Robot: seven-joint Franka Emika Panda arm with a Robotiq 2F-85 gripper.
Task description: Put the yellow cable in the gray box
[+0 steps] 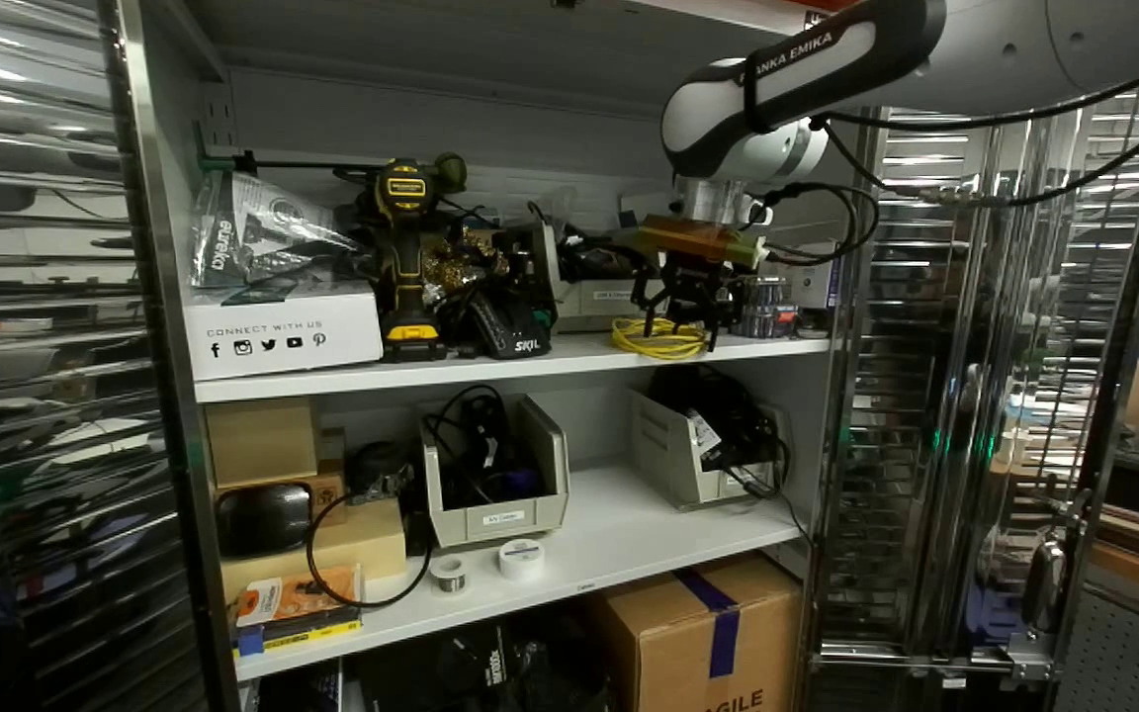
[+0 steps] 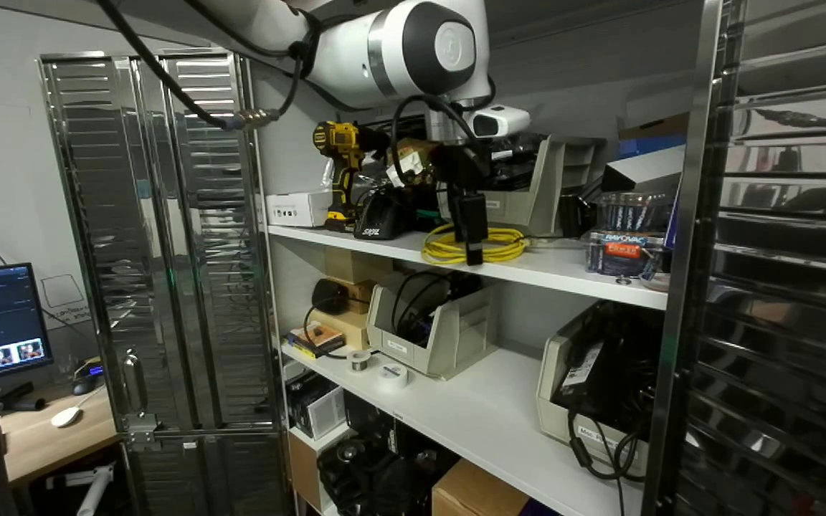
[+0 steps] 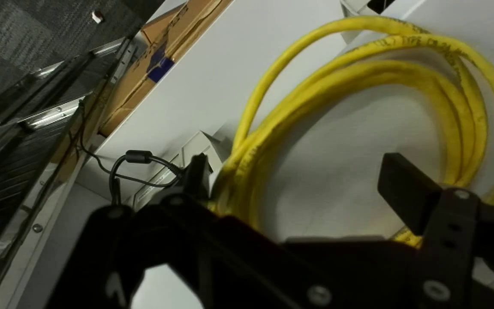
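The yellow cable lies in a loose coil near the front edge of the upper shelf, in both exterior views (image 1: 641, 339) (image 2: 506, 247); it fills much of the wrist view (image 3: 384, 66). My gripper (image 1: 680, 331) points down at the coil and is open, also in the wrist view (image 3: 294, 171). One finger is outside the coil's strands and the other is over the ring's middle; nothing is gripped. Gray boxes stand on the upper shelf (image 1: 584, 297), the middle shelf's left (image 1: 471, 529) and its right (image 1: 668, 455). The pictures do not show which is meant.
A yellow drill (image 1: 406, 198) and a black SKIL item (image 1: 505, 331) stand beside the coil. Battery packs (image 2: 617, 254) stand at the shelf's other side. White rolls (image 2: 391, 378) lie on the middle shelf. Metal doors (image 1: 935, 396) flank the cabinet.
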